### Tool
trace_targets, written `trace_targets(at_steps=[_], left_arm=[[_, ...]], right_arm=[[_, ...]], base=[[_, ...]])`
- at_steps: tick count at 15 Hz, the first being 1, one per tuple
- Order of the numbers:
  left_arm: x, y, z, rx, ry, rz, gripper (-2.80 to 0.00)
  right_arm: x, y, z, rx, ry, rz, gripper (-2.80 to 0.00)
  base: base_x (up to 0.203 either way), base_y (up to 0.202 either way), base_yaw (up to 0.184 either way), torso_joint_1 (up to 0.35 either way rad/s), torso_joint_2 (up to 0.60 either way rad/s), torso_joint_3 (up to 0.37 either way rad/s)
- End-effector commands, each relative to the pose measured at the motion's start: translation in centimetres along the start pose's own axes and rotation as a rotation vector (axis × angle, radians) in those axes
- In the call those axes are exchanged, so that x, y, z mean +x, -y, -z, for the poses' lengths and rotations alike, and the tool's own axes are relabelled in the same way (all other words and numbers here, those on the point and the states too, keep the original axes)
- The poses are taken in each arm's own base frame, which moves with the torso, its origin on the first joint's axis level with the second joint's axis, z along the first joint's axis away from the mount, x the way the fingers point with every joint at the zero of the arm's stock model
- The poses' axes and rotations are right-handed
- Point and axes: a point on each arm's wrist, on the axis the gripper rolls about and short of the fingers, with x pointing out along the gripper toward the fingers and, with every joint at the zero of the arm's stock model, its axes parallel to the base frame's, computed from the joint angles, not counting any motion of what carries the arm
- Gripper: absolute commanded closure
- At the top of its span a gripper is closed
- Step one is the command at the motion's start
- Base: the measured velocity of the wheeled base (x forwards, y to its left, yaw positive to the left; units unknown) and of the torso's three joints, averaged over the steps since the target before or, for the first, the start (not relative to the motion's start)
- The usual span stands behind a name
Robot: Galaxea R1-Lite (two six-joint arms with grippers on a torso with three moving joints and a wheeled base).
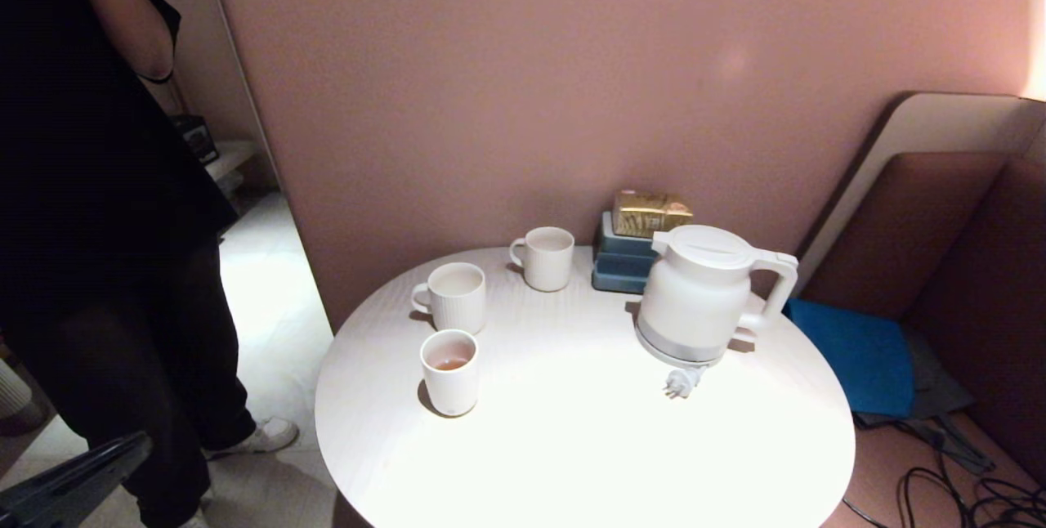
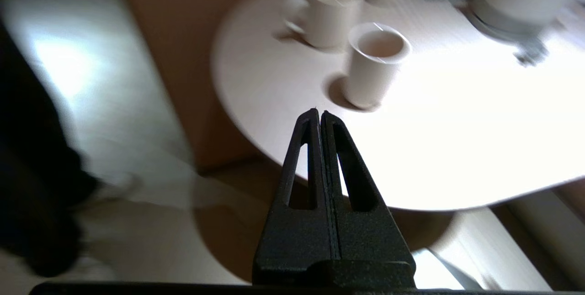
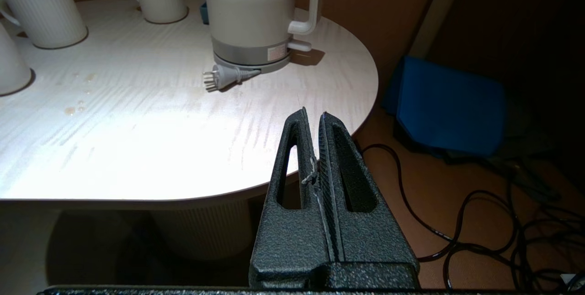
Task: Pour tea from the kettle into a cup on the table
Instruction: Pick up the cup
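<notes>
The white kettle [image 1: 699, 295] stands upright on the right part of the round white table [image 1: 572, 446], handle turned right. Three white cups stand on the left part: the nearest cup [image 1: 449, 371] holds a little reddish-brown tea [image 1: 449, 364], with a ribbed mug [image 1: 452, 297] and a second mug [image 1: 546, 258] behind it. My left gripper [image 2: 319, 113] is shut and empty, hanging off the table's near-left edge, short of the nearest cup [image 2: 374, 64]. My right gripper [image 3: 314, 114] is shut and empty, below the table's near-right edge, facing the kettle [image 3: 251, 12].
A person in black [image 1: 90, 185] stands left of the table. The kettle's loose plug [image 1: 682, 382] lies in front of it. A blue box [image 1: 621, 266] with a gold packet [image 1: 650, 212] sits by the wall. A blue cushion [image 1: 858, 352] and cables [image 1: 964, 495] lie right.
</notes>
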Motion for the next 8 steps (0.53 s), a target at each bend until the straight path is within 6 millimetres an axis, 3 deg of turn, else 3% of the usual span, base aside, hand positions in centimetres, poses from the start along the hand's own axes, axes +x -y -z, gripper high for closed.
trace_targets(at_steps=[1, 4, 8], left_arm=[[4.9, -0.5, 1.1, -0.039, -0.201, 0.102, 0.0], [8.7, 0.4, 3.2, -0.027, -0.3, 0.248, 0.0], [13.4, 1.4, 6.0, -0.003, -0.335, 0.305, 0.0]], right_arm=[[0.0, 0.0, 0.0, 0.0, -0.001, 0.0, 0.0], [0.0, 0.0, 0.0, -0.001, -0.001, 0.0, 0.0], [0.0, 0.0, 0.0, -0.001, -0.002, 0.0, 0.0]], base=[[0.0, 0.0, 0.0, 0.0, 0.0, 0.0], [0.0, 0.0, 0.0, 0.0, 0.0, 0.0], [0.0, 0.0, 0.0, 0.0, 0.0, 0.0]])
